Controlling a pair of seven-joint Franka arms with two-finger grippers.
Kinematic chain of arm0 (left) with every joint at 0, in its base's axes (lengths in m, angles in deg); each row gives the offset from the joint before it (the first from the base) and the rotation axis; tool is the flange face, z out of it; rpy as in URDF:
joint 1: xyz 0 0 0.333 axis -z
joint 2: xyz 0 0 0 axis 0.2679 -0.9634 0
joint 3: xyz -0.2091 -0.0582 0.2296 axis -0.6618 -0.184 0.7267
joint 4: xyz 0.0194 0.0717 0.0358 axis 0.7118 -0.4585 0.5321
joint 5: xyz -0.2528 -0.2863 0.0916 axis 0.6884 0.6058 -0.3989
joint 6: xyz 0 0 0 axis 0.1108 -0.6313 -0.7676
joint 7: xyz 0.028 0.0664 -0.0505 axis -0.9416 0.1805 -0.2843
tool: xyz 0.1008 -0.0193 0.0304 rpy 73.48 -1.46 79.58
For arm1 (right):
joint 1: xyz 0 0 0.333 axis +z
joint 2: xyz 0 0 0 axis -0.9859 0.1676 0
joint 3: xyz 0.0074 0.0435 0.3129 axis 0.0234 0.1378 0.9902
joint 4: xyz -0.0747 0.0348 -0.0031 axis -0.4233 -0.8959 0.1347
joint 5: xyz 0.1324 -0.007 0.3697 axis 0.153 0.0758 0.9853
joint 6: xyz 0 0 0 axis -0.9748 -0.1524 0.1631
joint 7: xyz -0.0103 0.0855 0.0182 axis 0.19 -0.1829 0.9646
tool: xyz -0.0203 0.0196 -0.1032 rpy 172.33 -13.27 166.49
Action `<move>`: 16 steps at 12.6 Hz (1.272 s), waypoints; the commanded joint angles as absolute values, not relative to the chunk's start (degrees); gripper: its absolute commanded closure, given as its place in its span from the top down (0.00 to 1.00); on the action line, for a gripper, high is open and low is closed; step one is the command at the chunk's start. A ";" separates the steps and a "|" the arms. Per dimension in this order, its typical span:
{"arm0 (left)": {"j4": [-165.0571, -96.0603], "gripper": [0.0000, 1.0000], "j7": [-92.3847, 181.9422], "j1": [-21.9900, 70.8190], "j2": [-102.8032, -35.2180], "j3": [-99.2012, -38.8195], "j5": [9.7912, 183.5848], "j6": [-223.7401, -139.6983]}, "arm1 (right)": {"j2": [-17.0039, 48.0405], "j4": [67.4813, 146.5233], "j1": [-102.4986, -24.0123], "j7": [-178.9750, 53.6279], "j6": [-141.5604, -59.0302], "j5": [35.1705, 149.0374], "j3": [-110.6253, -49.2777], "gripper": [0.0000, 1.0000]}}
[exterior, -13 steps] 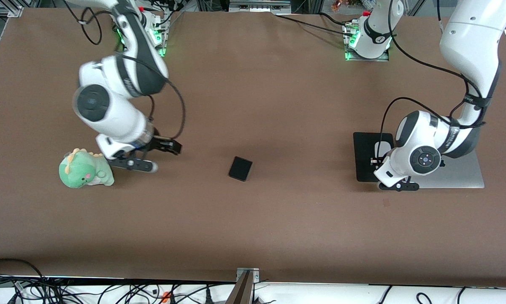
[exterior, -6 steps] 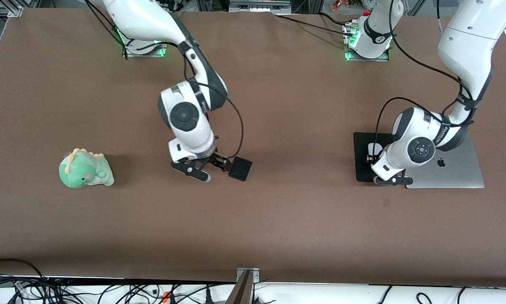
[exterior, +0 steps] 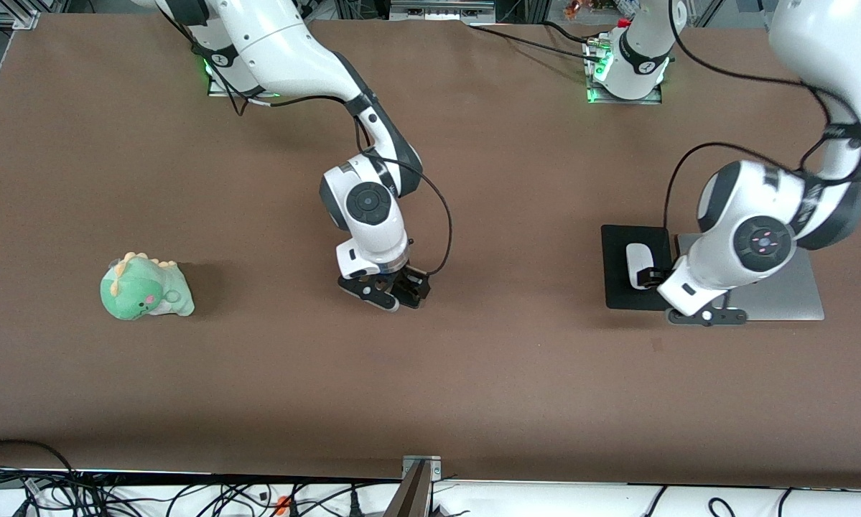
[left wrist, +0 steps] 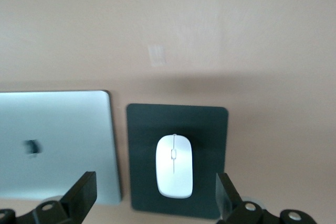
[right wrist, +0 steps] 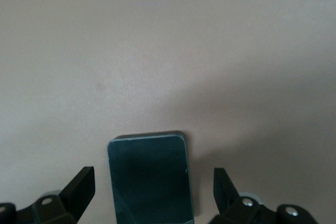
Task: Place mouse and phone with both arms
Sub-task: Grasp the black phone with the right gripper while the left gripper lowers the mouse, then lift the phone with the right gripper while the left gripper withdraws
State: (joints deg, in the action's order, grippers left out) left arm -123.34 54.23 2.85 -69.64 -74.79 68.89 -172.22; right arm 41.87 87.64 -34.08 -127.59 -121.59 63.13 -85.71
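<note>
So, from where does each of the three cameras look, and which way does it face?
Front view: high across the table, facing both arms' bases; shows both arms, toy dinosaur.
Left wrist view: on the left wrist, looking down at mouse on mouse pad beside laptop; open left gripper shows.
Right wrist view: on the right wrist, looking down at phone; open right gripper shows.
Front and left wrist views share the mouse.

Green dinosaur plush (exterior: pixel 146 288) toward right arm's end; silver laptop (exterior: pixel 789 296) beside black mouse pad (exterior: pixel 620 287)
</note>
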 commanded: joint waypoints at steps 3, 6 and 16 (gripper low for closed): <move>-109.27 1.00 43.54 5.17 -71.16 -74.77 69.15 -160.56 | 45.84 85.50 -32.10 -129.05 -124.42 63.26 -86.28 1.00; -102.24 1.00 37.98 4.99 -70.55 -75.20 69.94 -152.73 | 46.11 85.76 -31.75 -128.88 -124.42 63.08 -86.28 1.00; -114.82 1.00 32.88 11.47 -50.72 -62.94 82.58 -149.88 | 45.23 85.68 -32.36 -127.12 -123.11 63.08 -86.63 0.53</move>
